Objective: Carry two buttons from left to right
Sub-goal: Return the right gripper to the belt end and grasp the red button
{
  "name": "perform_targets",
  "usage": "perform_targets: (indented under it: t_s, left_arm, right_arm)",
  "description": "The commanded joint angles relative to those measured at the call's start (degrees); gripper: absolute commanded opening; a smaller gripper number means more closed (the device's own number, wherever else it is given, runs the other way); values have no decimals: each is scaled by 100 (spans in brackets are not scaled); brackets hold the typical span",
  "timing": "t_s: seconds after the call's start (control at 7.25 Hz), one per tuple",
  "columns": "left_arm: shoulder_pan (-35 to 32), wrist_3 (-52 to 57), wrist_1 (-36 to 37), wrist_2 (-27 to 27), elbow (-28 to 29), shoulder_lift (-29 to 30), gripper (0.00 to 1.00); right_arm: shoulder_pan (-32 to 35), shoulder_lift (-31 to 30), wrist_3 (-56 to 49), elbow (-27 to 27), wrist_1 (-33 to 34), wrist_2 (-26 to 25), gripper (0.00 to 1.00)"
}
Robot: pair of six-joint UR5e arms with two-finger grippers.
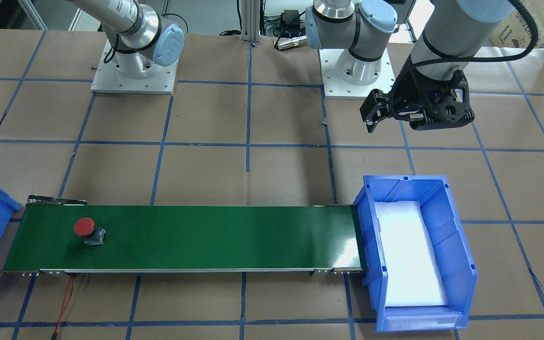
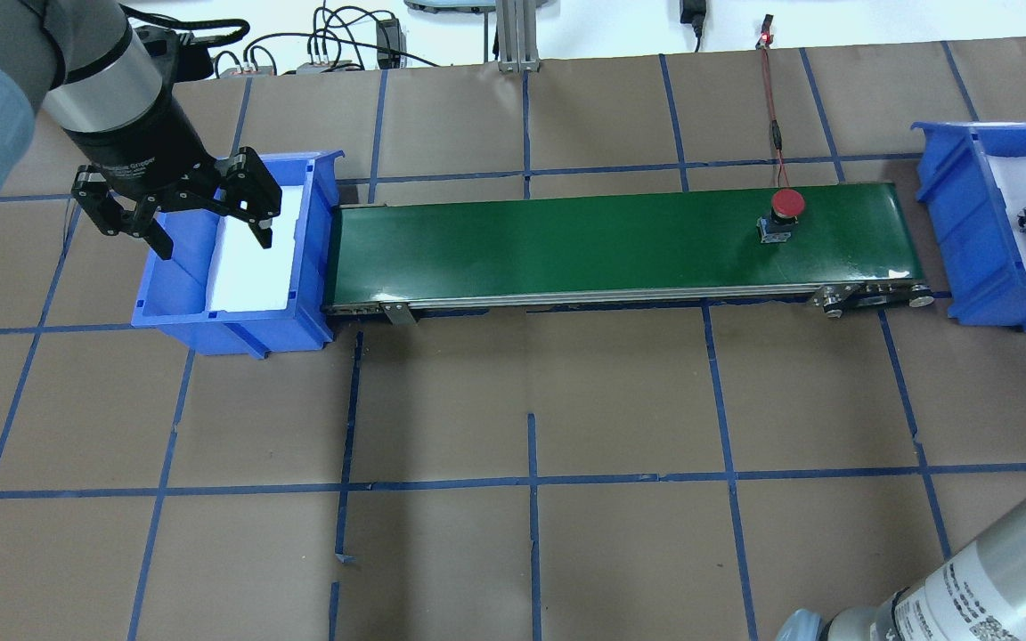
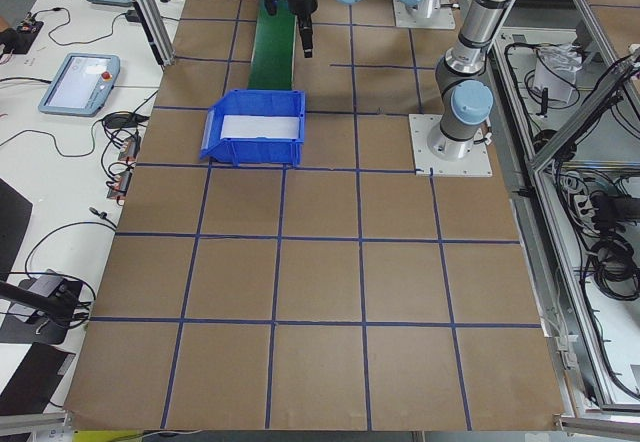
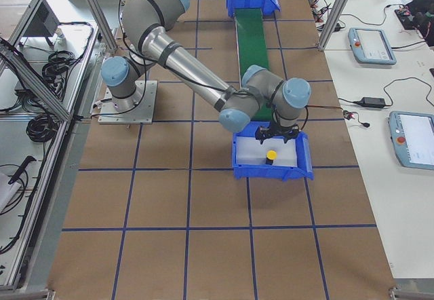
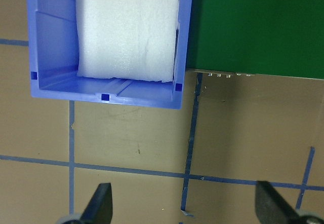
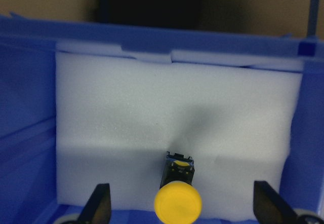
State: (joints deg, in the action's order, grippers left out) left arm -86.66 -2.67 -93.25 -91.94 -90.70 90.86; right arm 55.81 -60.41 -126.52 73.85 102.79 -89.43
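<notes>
You are looking at a brown-paper desk (image 2: 531,392) marked off in blue tape, with a green conveyor belt (image 2: 566,240) running between two blue bins. The red button (image 2: 785,214) sits on the belt close to its end on the robot's right, short of the right bin (image 2: 967,223). The yellow button (image 6: 177,193) rests inside that bin on a white foam pad (image 6: 152,112), its round cap turned towards the right wrist camera.

The right end effector (image 6: 183,206) hangs over the bin with its fingers spread wide on either side of the yellow button, gripping nothing. You can see a clear gap between each finger and the cap.

At the other end of the belt, the left end effector (image 2: 210,240) is also released, its fingers wide apart and empty. It hangs above the desk just beside the left bin (image 5: 55,82), on the robot's side of it. The left wrist camera shows you the bin's end wall, the white foam lining (image 5: 126,26) within and a corner of the belt alongside.
</notes>
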Motion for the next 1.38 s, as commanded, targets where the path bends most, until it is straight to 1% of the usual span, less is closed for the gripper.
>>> perform_targets:
  t_s: [0.0,0.14,0.28,0.41,0.55,0.69,0.83,0.97,1.24]
  left_arm:
    - [0,3,0,0,0,2,100]
    - [0,3,0,0,0,-7,100]
    - [0,-6,0,0,0,11,100]
    - [0,3,0,0,0,2,100]
    - [0,3,0,0,0,11,100]
    - [0,3,0,0,0,2,100]
    - [0,3,0,0,0,11,100]
    - [0,-6,0,0,0,11,100]
    - [0,-6,0,0,0,2,100]
  right_arm:
    - [910,-610,930,207,-374,49,100]
    - [1245,-630,1267,470,-226,66,100]
    - [1396,-621,1670,768,184,301,100]
    - [1459,-621,1831,1076,301,443,100]
    - [1503,-604,1832,1288,320,444,100]
    - [1529,-630,1859,1421,468,453,100]
    - [1712,-595,1876,1500,652,462,100]
    - [1862,-577,1911,1562,715,471,100]
    - [1872,-595,1903,1703,733,480,100]
